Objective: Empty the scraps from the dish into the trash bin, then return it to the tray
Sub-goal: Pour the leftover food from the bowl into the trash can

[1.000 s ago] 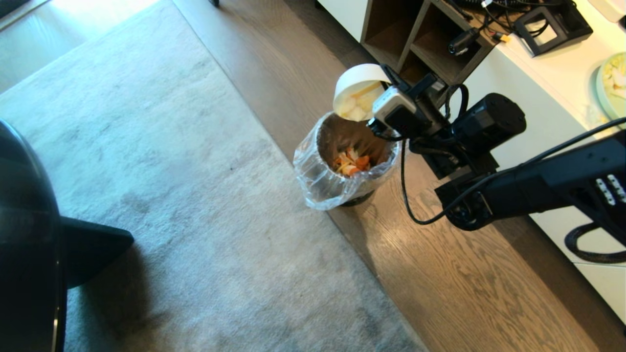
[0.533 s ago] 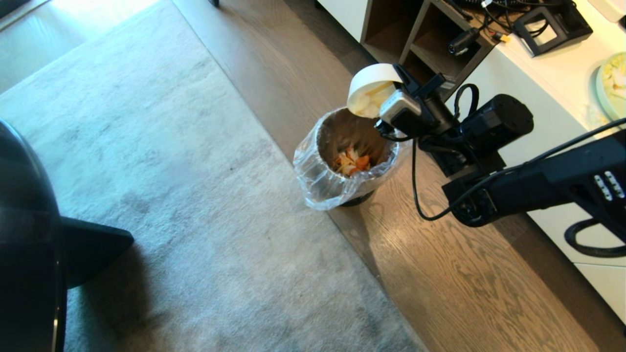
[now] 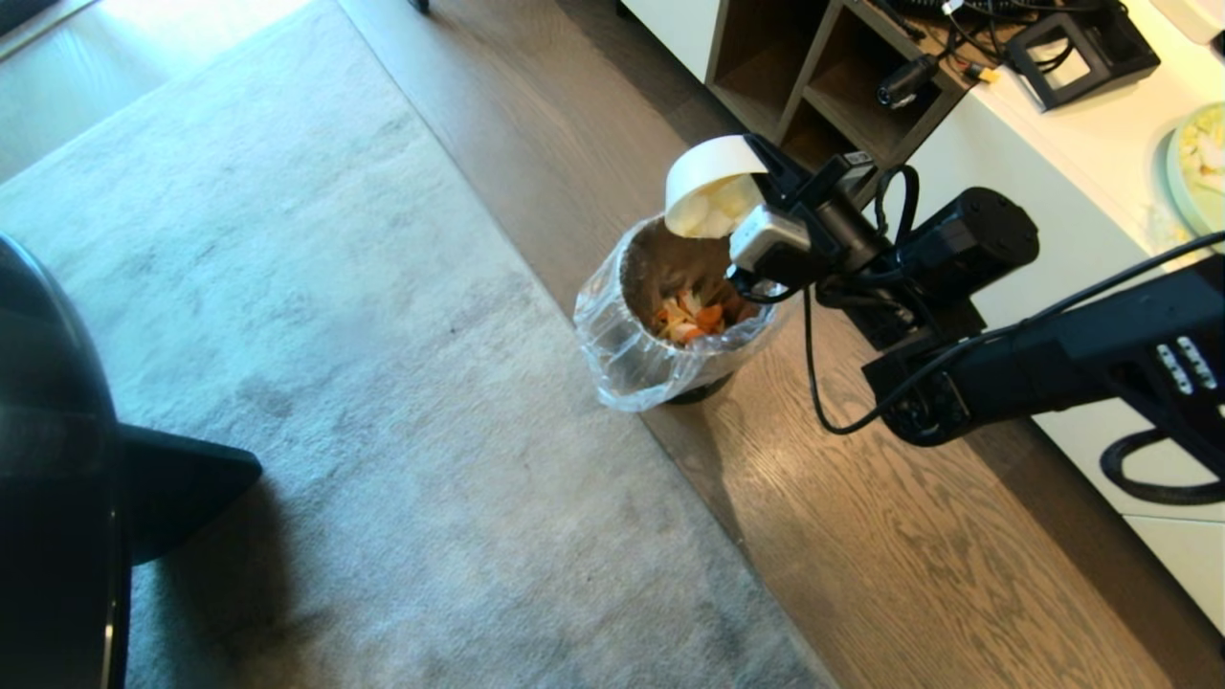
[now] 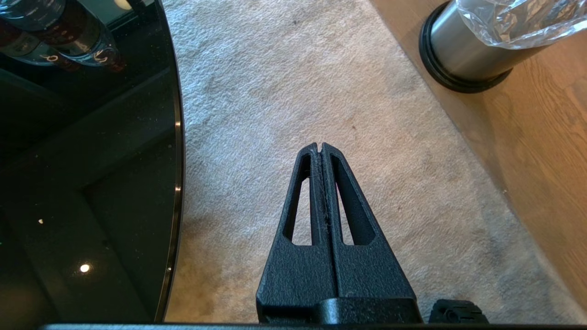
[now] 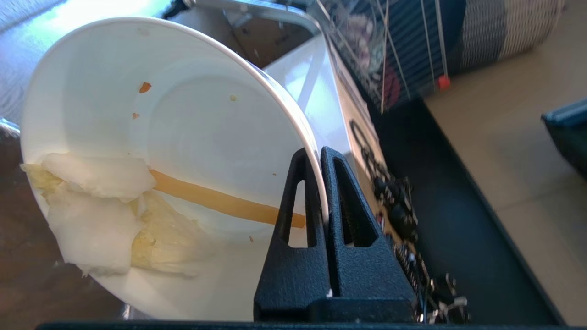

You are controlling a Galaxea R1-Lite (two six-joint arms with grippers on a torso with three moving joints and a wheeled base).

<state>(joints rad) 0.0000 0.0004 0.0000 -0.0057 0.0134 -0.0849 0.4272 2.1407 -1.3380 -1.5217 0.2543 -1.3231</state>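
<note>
- The right gripper is clamped tight on the rim of the dish, one finger inside the wall and one outside, as the right wrist view shows.
- The dish is tipped steeply, its mouth facing down and toward the bin, just above the bin's far rim.
- Pale white and yellowish scraps cling to the low edge of the dish, with a long orange-yellow strip lying across its inside; a few tiny orange specks sit higher up the wall.
- More orange, yellow and white bits lie in the bottom of the bin.
- The bin stands on the wooden floor right at the edge of the carpet; its clear liner is folded over the rim and hangs crumpled down the outside.
- In the left wrist view the bin's brushed-metal wall and black base ring show under the liner.
- The left gripper hangs over the carpet, well apart from the bin, fingers pressed together with nothing between them; a dark glossy round table edge lies beside it.
- Beyond the bin, on its right, is a white cabinet with open wooden cubbies, cables and a black frame on top.
- A pale green plate with food sits on the cabinet at the head view's right edge.
- The tray is in none of the views.
</note>
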